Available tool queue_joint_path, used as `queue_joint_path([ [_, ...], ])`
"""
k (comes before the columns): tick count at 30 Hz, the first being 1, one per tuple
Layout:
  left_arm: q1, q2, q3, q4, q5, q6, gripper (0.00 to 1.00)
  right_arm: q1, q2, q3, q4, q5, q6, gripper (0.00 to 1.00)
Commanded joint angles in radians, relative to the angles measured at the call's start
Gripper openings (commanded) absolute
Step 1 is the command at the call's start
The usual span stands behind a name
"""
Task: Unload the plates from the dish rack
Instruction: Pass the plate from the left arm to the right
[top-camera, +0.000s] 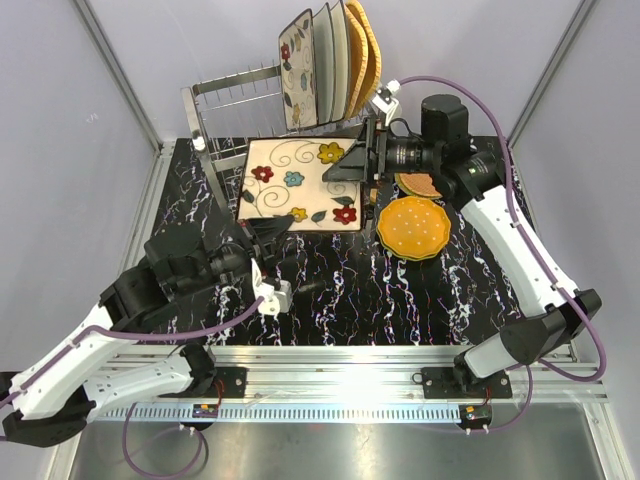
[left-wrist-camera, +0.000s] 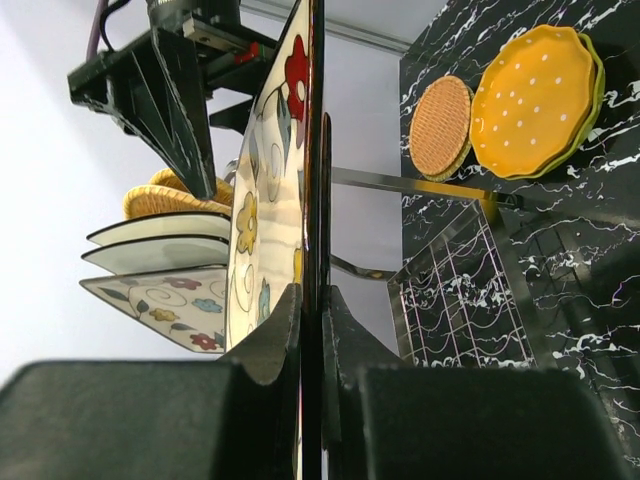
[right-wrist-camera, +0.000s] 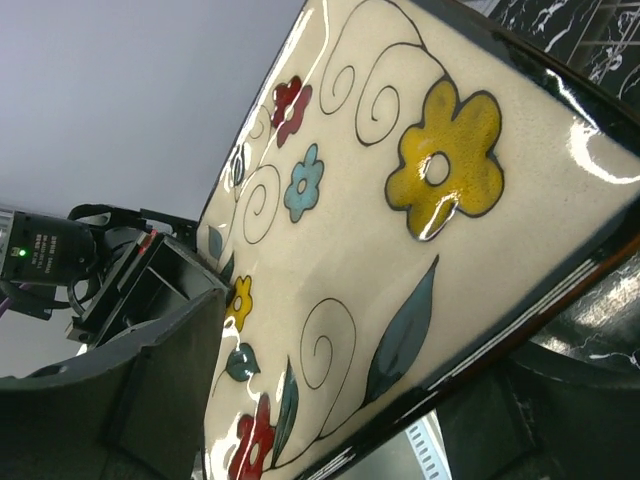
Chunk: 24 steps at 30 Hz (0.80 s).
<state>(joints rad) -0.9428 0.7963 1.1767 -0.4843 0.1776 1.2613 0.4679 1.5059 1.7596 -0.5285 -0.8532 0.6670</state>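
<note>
A big square cream floral plate (top-camera: 300, 185) hangs roughly flat over the table in front of the steel dish rack (top-camera: 225, 100). My left gripper (top-camera: 262, 232) is shut on its near edge; in the left wrist view the plate (left-wrist-camera: 265, 200) stands edge-on between my pinched fingers (left-wrist-camera: 312, 295). My right gripper (top-camera: 360, 160) is at the plate's far right edge, jaws open with the plate (right-wrist-camera: 380, 200) between them (right-wrist-camera: 380, 340). In the rack stand a smaller floral plate (top-camera: 298, 72), white plates (top-camera: 330, 60) and woven tan-orange ones (top-camera: 362, 50).
On the table to the right lie an orange dotted scalloped plate (top-camera: 412, 226) stacked on a lime-green one (left-wrist-camera: 597, 80), and a round woven plate (top-camera: 420, 184) behind it. The rack's lower wire tier (left-wrist-camera: 450, 270) lies behind the held plate. Grey walls enclose the table.
</note>
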Motion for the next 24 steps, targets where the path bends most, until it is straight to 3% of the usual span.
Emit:
queue_joint_path([
  [1,-0.021,-0.019,0.090,0.299,-0.001,0.113,0.00,0.018,-0.026,-0.018,0.002,0.008,0.017,0.82],
  [3,-0.027,-0.016,0.089,0.300,-0.006,0.115,0.00,0.018,-0.029,-0.028,0.004,0.008,0.026,0.79],
  [14,-0.053,0.001,0.075,0.312,-0.029,0.092,0.00,0.014,-0.062,-0.049,0.074,-0.044,0.074,0.06],
  [17,-0.060,-0.002,0.052,0.345,-0.030,0.061,0.02,-0.003,-0.076,-0.060,0.113,-0.073,0.094,0.00],
  [20,-0.065,-0.005,0.025,0.400,-0.033,0.012,0.19,-0.040,-0.090,-0.072,0.151,-0.107,0.117,0.00],
  [21,-0.068,-0.005,0.014,0.417,-0.035,-0.015,0.34,-0.051,-0.099,-0.083,0.165,-0.113,0.127,0.00],
  [24,-0.085,-0.005,-0.031,0.481,-0.053,-0.058,0.48,-0.095,-0.113,-0.104,0.200,-0.139,0.154,0.00],
])
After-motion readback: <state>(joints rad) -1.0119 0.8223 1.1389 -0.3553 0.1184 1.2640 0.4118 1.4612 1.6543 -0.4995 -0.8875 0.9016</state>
